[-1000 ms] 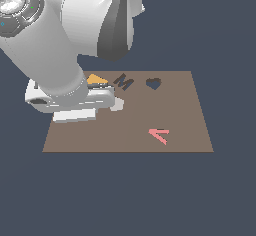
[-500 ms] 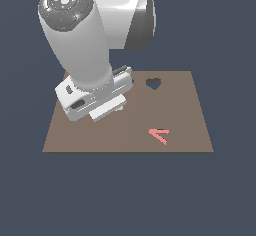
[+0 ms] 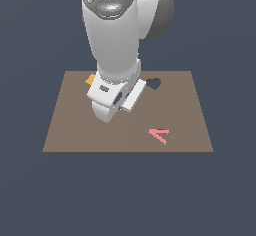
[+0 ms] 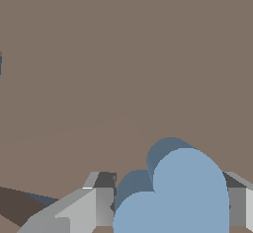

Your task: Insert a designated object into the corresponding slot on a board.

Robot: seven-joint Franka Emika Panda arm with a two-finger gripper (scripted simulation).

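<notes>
Blue heart (image 4: 173, 192): clamped between the gripper (image 4: 170, 205) fingers, carried over bare board (image 3: 75, 130) near its middle. Change: half a second ago the arm stood nearer the exterior view's left edge of the board; it has swung toward the heart-shaped slot (image 3: 154, 84) by the far edge. Meaning: pick-up done, transfer under way, insertion not yet begun. Arm: upright, wrist tipped down. Nearby: pink piece (image 3: 160, 135), orange piece (image 3: 90, 79).

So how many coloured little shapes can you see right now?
3. A pink piece lies on the board, an orange piece peeks from behind the arm, and a blue heart sits in the gripper. The arm may hide others.
</notes>
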